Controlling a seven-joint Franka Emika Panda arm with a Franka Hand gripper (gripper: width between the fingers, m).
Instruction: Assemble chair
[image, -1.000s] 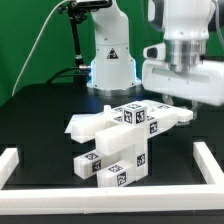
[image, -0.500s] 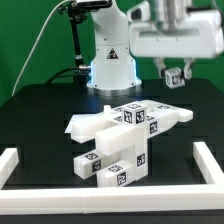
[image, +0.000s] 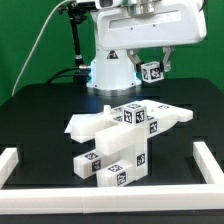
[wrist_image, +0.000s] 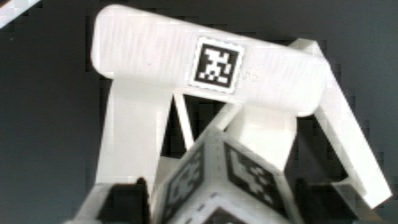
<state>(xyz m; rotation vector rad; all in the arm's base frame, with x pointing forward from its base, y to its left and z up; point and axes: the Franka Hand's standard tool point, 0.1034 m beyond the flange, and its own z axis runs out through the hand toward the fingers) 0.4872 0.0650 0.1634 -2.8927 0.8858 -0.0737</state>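
The end effector (image: 152, 70) hangs high above the far part of the black counter (image: 40, 110), well clear of everything lying on it. Between its two fingers it pinches a small matte white cube with black-and-white square tags (image: 152, 71), lifted in the air and slightly tilted. In the wrist view the same cube (wrist_image: 222, 180) sits between the dark fingers (wrist_image: 118, 203), a tagged face turned toward the camera.

The rest of the chair lies near the middle of the counter as a cluster of matte white blocky parts (image: 120, 140): a flat slab reaching toward the exterior view's left, tagged blocks stacked on top of it, and a long bar pointing toward the near edge. The wrist view looks down on a flat white slab bearing one square tag (wrist_image: 214, 65), with two long white bars (wrist_image: 134, 120) running from it toward the cube.

A white rail (image: 20, 165) edges the counter's near side and corners. The white base of the robot (image: 110, 60) stands at the far edge.
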